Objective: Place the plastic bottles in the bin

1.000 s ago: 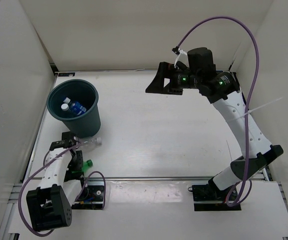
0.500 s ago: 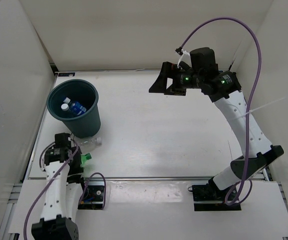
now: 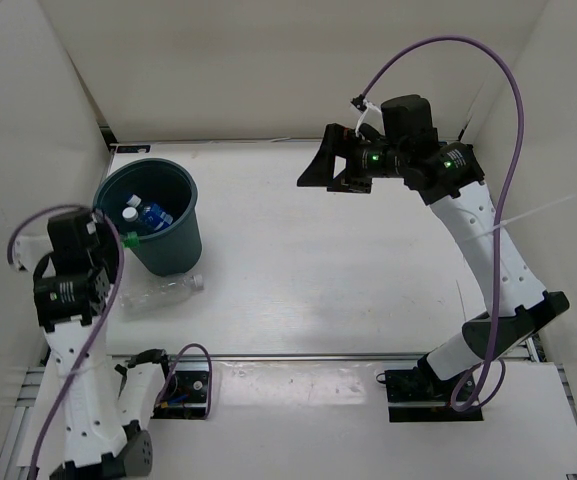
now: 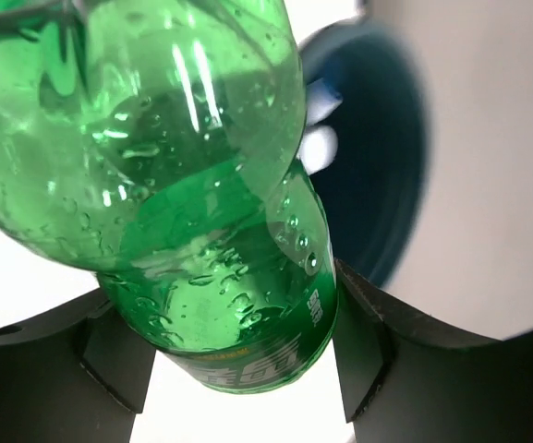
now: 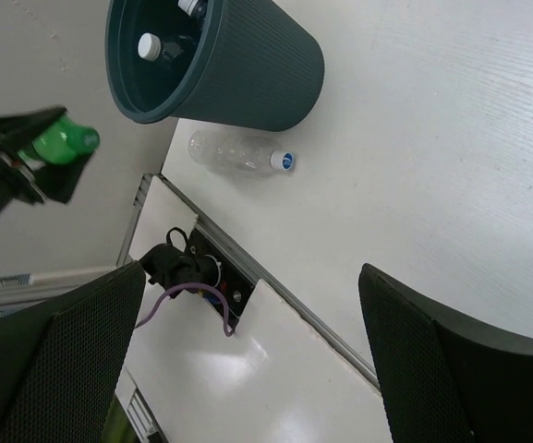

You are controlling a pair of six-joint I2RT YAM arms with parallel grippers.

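The left gripper [image 4: 234, 362], down at the table's near edge a second ago, is now lifted beside the bin [image 3: 184, 232], jaws clamped around the green bottle [image 4: 201, 212], whose cap sits just at the rim. The plain clear bottle [image 3: 164, 292] lies unmoved at the bin's foot. Two blue-labelled bottles [image 3: 152, 215] rest inside. The right gripper [image 3: 312, 168] hangs spread wide, barely shifted.
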